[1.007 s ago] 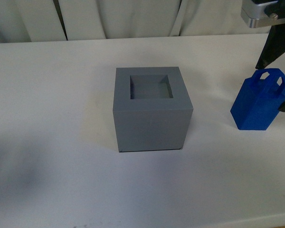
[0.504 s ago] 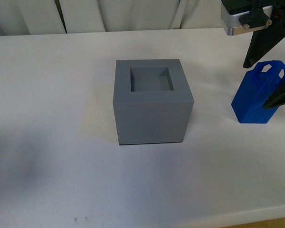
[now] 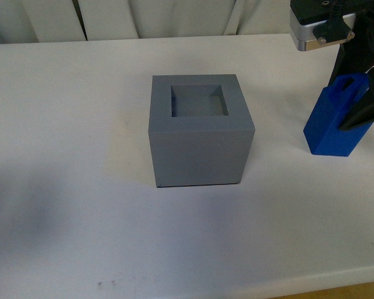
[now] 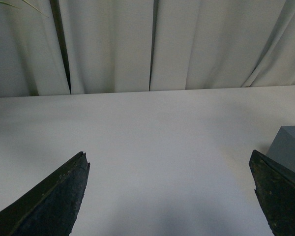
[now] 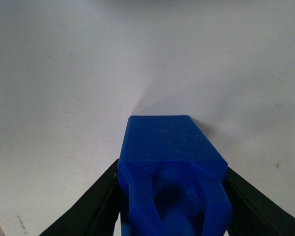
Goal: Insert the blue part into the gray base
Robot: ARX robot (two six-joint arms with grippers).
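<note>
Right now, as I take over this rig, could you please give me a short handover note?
Left end effector: open, empty, hanging over bare table.
Right end effector: shut on the blue part, fingers against its two sides near the handle.
The blue part appears to rest on the table, right of the gray base and apart from it. The base's square recess is empty.
Done: the grasp. Left: lift, carry over the recess, align, insert.
</note>
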